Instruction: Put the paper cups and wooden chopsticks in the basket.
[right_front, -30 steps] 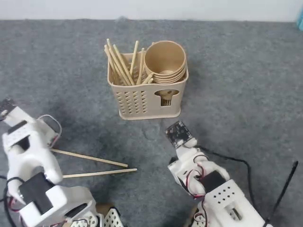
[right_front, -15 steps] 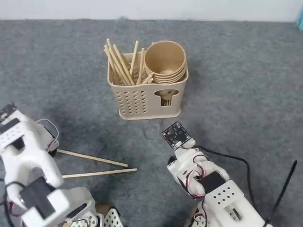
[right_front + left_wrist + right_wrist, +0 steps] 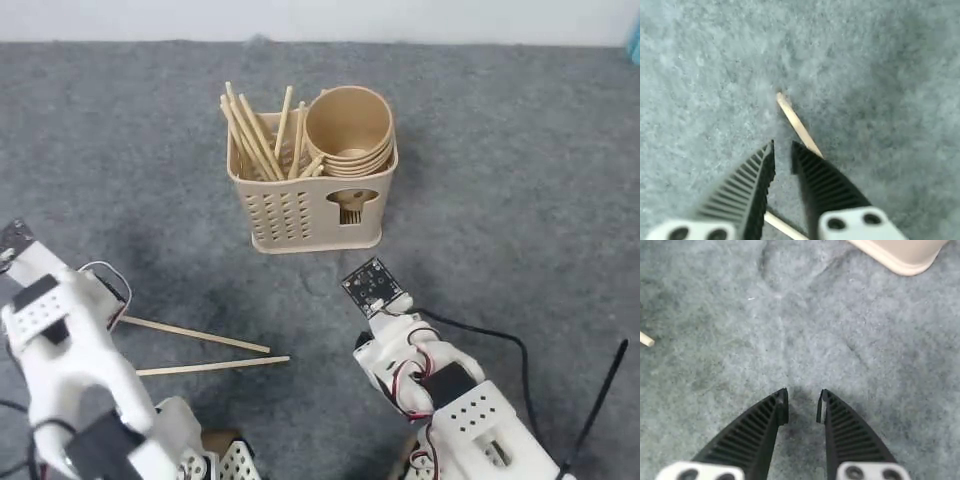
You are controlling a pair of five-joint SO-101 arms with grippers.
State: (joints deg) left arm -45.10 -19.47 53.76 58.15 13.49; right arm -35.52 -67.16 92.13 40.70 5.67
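The surface (image 3: 520, 180) is covered in a grey, felt-like carpet with a short, mottled pile, and a pale strip of wall (image 3: 320, 18) runs along its far edge. Toward the far middle stands the basket (image 3: 300, 215), a beige plastic box with rounded corners, rows of small perforations in its near wall and a cut-out handle hole. Its right compartment holds the paper cups (image 3: 348, 125), tan and nested in one stack with their round rims showing one under another. Its left compartment holds a bundle of wooden chopsticks (image 3: 255, 135), thin pale sticks leaning at different angles and rising above the rim. Two more chopsticks lie flat on the carpet near the left: the farther chopstick (image 3: 195, 335) slants to the right, and the nearer chopstick (image 3: 212, 367) lies just beside it, the two well apart from the basket. The white left arm (image 3: 60, 340) is at the near left over their left ends. Its left pincer (image 3: 782, 152), black with ribbed inner faces, hangs low over the carpet with a narrow gap between its tips and nothing in it, and one chopstick runs out from beneath a tip. The right pincer (image 3: 801, 402) hovers over bare carpet, near the basket's front, tips slightly parted and gripping nothing.
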